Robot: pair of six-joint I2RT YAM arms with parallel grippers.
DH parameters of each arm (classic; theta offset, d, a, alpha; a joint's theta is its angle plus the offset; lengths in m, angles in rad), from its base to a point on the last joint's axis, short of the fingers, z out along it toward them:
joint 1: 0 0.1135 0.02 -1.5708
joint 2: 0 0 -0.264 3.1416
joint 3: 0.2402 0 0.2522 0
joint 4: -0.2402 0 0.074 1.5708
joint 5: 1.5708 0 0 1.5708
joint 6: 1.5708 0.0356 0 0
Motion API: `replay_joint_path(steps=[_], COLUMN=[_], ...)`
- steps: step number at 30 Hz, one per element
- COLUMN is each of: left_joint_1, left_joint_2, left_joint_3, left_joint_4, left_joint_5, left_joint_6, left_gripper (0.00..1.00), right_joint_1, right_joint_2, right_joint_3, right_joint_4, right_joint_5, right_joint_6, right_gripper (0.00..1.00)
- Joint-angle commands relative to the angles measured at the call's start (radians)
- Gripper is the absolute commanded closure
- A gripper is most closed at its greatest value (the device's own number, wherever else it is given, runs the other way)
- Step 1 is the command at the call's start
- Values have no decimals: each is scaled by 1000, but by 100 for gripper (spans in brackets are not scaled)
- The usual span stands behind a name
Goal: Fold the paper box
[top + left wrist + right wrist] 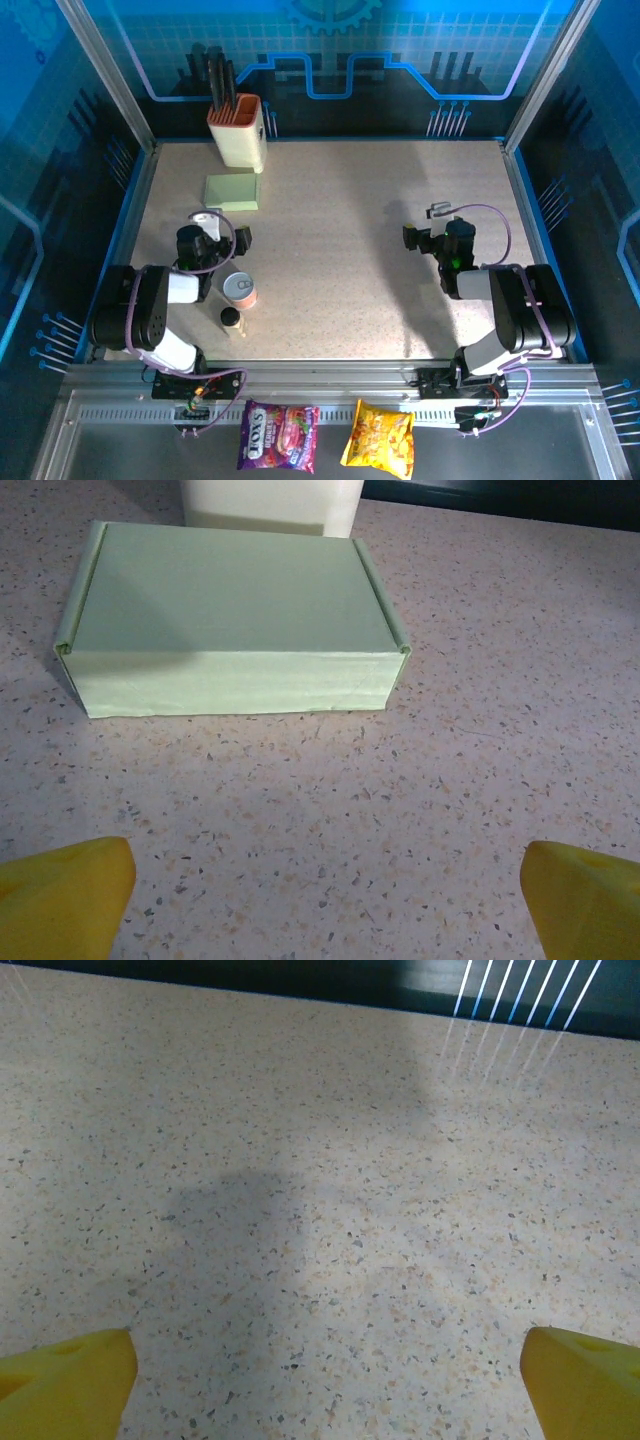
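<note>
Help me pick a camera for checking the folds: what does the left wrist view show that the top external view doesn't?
Left wrist view: the paper box up close, closed, its front wall and tucked side edges plain, ahead of the wide-spread yellow fingertips of the left end effector. Top external view: the open right end effector, a can, a small bottle, a purple snack bag and a yellow snack bag. Shared: the box on the speckled table, the utensil holder just behind it.
</note>
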Motion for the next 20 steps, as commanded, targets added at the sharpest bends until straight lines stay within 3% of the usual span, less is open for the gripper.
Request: replay_joint_path(steps=[1, 20], left_joint_1=[-15, -19], left_joint_2=[6, 2], left_joint_3=[4, 4], left_joint_4=[83, 76], left_joint_5=[-24, -48], left_joint_6=[20, 16], left_gripper=[0, 0], right_joint_1=[-10, -12], right_joint_2=[2, 3], right_joint_3=[-4, -4], right_joint_4=[57, 56], right_joint_5=[-18, -20], right_joint_6=[6, 6], right_gripper=[1, 1])
